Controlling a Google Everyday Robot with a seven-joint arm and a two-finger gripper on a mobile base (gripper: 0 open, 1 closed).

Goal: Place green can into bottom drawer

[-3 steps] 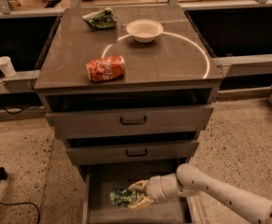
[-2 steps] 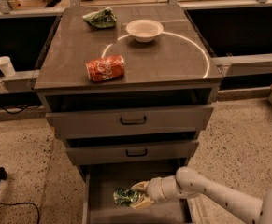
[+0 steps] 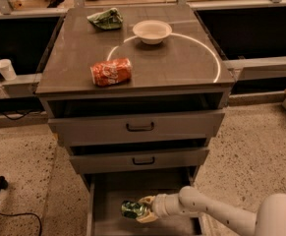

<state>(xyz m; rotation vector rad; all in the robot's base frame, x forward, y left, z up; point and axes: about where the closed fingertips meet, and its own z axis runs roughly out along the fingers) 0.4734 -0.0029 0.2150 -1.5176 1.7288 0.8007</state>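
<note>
Tool (image 3: 142, 211) gripping green can (image 3: 132, 209), inside open bottom drawer (image 3: 109, 200)

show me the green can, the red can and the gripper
green can (image 3: 132, 209): camera view, its shiny side, inside the bottom drawer (image 3: 108, 200)
red can (image 3: 111, 72): camera view, middle of its side, on the cabinet top (image 3: 182, 58)
gripper (image 3: 146, 211): camera view, between its fingers, in the bottom drawer, gripping the green can

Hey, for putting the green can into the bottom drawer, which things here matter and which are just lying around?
Part of the job:
green can, gripped by the gripper
bottom drawer, pulled open, the can low over its floor

Just lying about:
red soda can, white bowl and crumpled green bag on the cabinet top
white cup, far left
</note>
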